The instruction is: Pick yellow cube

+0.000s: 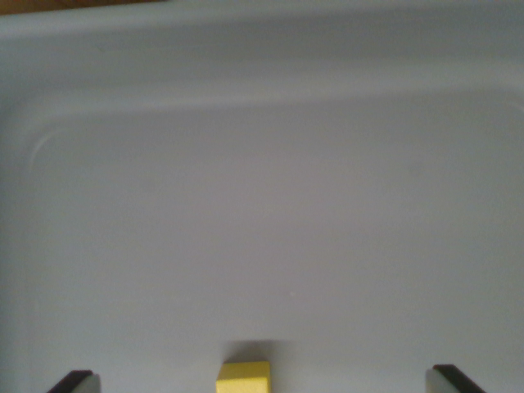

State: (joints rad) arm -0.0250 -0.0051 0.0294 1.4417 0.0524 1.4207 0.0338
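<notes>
at the bottom edge of the wrist view, the yellow cube (pixel 243 377) sits on a white tray (pixel 262 213), between the claw (pixel 264 381) fingertips (pixel 75 381), spread wide apart.

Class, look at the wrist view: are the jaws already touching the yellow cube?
No: the yellow cube sits midway between the jaws, clear grey tray showing on both sides.

No text, label, brand, number or sign could be read anywhere in the wrist view. The picture was blurred and every surface was plain.
</notes>
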